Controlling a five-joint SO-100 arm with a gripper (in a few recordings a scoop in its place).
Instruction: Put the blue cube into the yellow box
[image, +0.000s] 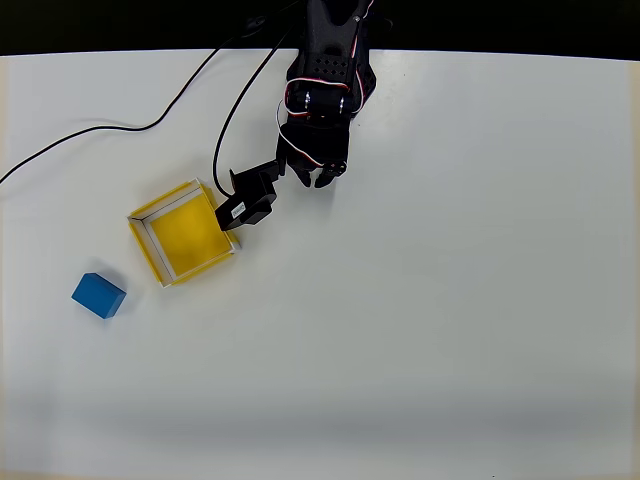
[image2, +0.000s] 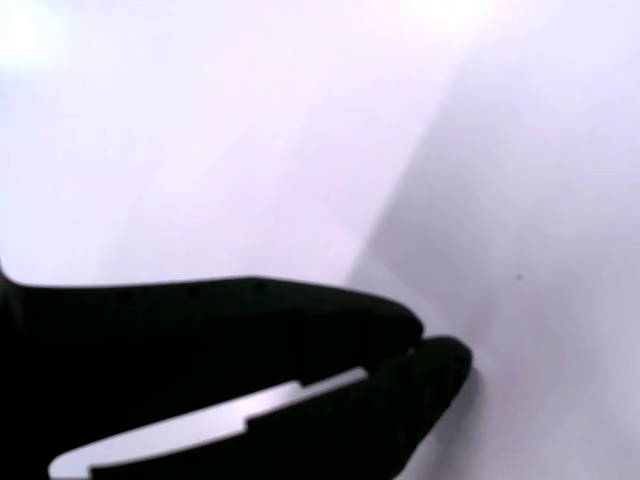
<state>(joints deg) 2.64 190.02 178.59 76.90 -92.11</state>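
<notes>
**A:** What was the biggest thing there?

**B:** One counter, white, smooth and matte, filling most of the overhead view. Beyond its far edge everything was dark.

**A:** And after that?

**B:** One black arm, hard plastic with red and white wires looped round its joints, reaching in from the top edge. Two thin black cables curved across the counter to its left.

**A:** The fingers?

**B:** The gripper sat at the arm's lower end, clear of the yellow box and to its upper right. In the wrist view the fingers showed as rounded black shapes meeting at their tips with no gap, and nothing was between them.

**A:** The box itself?

**B:** One shallow square tray, yellow floor, low walls with pale rims, turned at an angle.

**A:** And the cube?

**B:** One blue cube, small, plain matte faces, resting on the counter near the box's lower-left corner, not touching it and well apart from the gripper.
</notes>
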